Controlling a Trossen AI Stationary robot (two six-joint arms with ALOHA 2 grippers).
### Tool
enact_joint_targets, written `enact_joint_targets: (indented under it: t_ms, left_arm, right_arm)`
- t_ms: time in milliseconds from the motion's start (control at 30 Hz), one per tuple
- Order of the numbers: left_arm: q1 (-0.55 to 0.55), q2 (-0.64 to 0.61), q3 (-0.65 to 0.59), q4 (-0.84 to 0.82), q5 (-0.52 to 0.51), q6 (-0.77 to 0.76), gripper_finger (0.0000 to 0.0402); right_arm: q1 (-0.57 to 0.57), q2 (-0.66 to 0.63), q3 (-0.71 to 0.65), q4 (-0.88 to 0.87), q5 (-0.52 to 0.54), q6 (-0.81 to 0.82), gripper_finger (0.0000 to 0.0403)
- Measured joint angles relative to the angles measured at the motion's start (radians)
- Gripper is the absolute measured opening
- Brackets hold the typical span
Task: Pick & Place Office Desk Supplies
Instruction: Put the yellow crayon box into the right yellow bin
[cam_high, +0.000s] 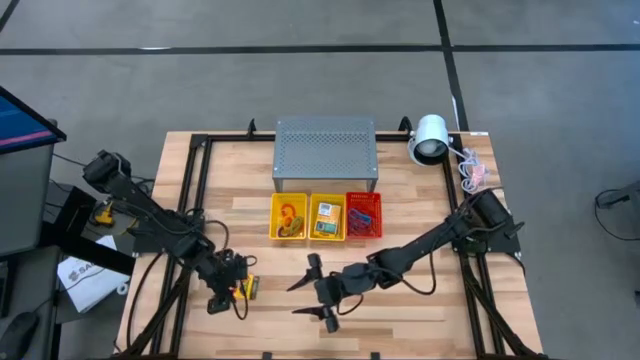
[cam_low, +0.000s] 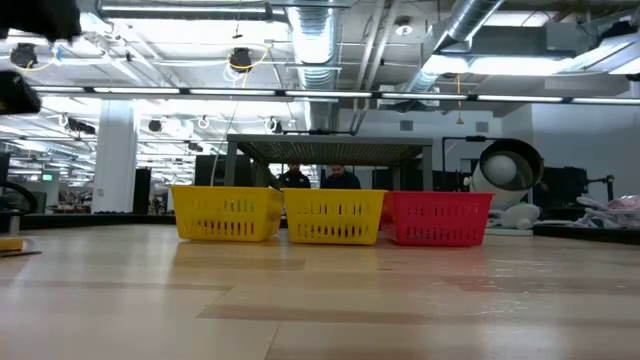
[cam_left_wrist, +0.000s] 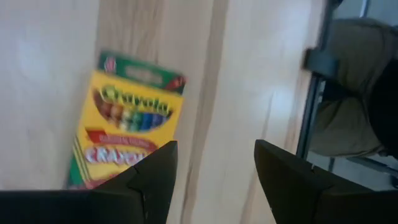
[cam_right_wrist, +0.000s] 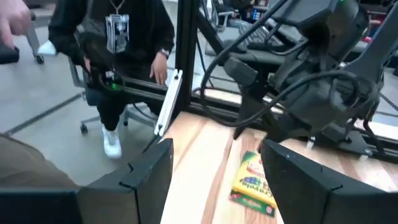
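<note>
One flat card crayon box (cam_left_wrist: 127, 134) on my wooden desk (cam_high: 420, 310) | left hand (cam_high: 228, 300) spread above it | right hand (cam_high: 310, 292) spread, empty.

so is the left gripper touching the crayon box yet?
Apart. In the left wrist view the left gripper is open over bare wood, with the crayon box lying off to one side.

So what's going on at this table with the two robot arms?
Two dark robot arms are sorting desk supplies on a wooden table. The left gripper hovers, fingers open, beside a yellow-and-green Crayola crayon box lying flat near the table's front edge; it holds nothing. The right gripper, also open and empty, waits mid-table. Behind them stand two yellow mesh baskets and a red mesh basket, already holding items, before a grey perforated metal box.
</note>
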Motion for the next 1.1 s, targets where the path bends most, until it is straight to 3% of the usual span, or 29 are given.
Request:
enact_joint_targets:
  t_ms: [133,400,567,867,1100]
  left_arm:
    - [0.003,0.055,0.0,-0.027,0.055,-0.056,0.023]
    - [0.032,0.14,0.0,-0.154,0.059,-0.088,0.0288]
    - [0.06,0.184,0.0,-0.152,0.061,0.053,0.0307]
    - [0.084,0.155,0.0,-0.141,0.06,0.123,0.031]
    - [0.084,0.151,0.0,-0.144,-0.088,0.174,0.0304]
  right_arm:
    - [-0.008,0.006,0.0,-0.014,-0.009,-0.001,0.0235]
    - [-0.013,0.006,0.0,-0.051,-0.028,-0.015,0.0235]
    - [-0.013,0.006,0.0,-0.076,-0.03,-0.017,0.0235]
    - [-0.014,0.006,0.0,-0.11,-0.03,-0.019,0.0235]
    - [-0.021,0.006,0.0,-0.12,-0.03,-0.026,0.0235]
